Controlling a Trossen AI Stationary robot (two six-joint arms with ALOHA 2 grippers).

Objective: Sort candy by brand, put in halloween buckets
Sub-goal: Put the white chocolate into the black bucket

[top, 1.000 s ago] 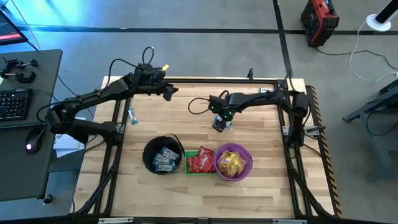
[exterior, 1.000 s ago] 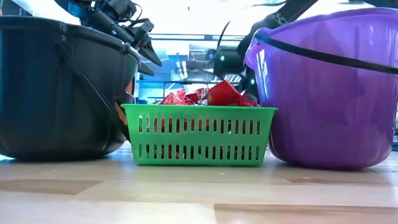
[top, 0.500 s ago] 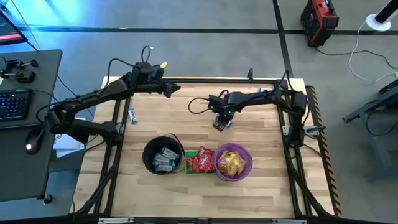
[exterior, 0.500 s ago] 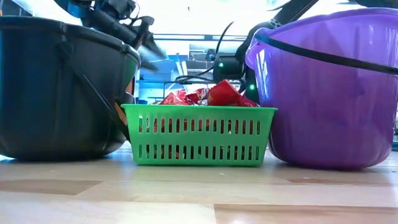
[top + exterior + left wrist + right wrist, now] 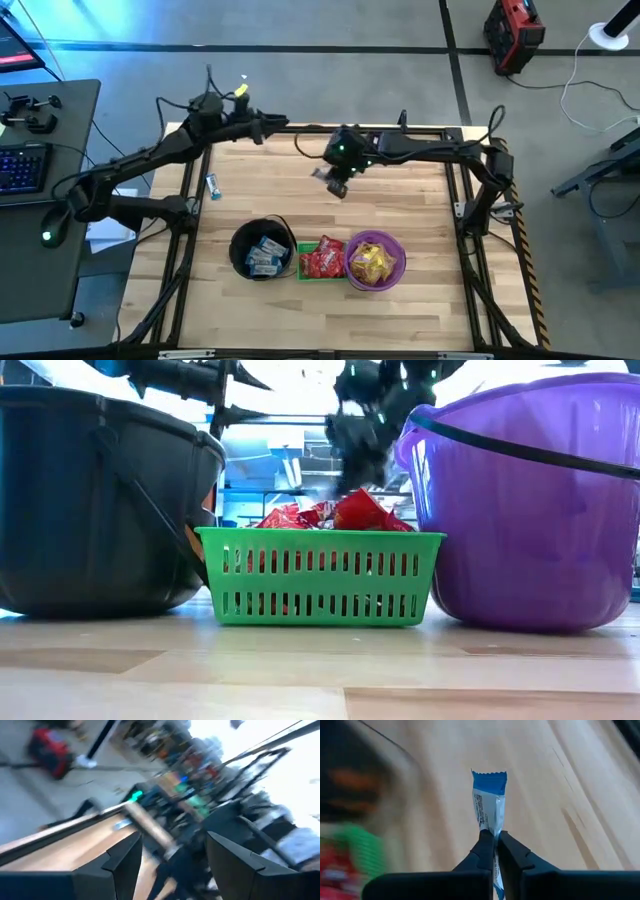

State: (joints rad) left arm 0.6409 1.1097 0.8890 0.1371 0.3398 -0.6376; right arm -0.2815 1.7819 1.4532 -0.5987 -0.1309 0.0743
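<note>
Pale wooden planks make up the table [image 5: 300, 320], ringed by a dark frame, and most of the sorting looks done. Blue-and-white candy lies in the black pail [image 5: 261, 249], red candy fills the green basket [image 5: 320, 259], yellow candy fills the purple bucket [image 5: 375, 260]. What seems left is little: one blue-and-white candy [image 5: 490, 802] is pinched between the pressed-together fingers of the right gripper [image 5: 495, 851], its crimped end sticking out past the fingertips, and a second blue-and-white piece [image 5: 212, 185] lies on the wood well apart from both grippers, close to the frame on the left arm's side.

The right gripper [image 5: 335, 180] hangs over bare wood, with open planks between its fingers and the three containers; judging by colour, the pail is the likely goal. The left gripper [image 5: 270, 124] sits at the far edge of the table, fingers spread and holding nothing [image 5: 172, 852], clear of that path. The stray piece near the frame leaves little room for fingers on its outer side.
</note>
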